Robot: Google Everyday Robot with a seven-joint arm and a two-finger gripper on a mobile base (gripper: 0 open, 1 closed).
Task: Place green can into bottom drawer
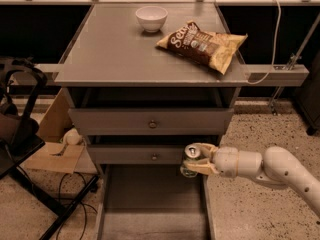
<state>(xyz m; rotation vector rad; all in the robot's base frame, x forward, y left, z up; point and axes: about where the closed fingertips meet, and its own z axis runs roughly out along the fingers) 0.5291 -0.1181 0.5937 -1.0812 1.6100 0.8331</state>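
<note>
Grey drawer cabinet (150, 64), speckled floor: gripper (195, 160) with jaws clamped on the upright green can (190, 157) holds it over the open bottom drawer (150, 196), right rear corner; transport step, next probably lower and release.

We read this as a workshop or lab: speckled floor (260, 131), loose cables (67, 186) and cardboard box (47, 156) at 8 o'clock. At 5 o'clock the gripper (192, 159) clasps the green can (191, 153).

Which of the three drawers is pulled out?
The bottom drawer, the knobless tray extended forward; the pincer holds the green can over its right side.
</note>
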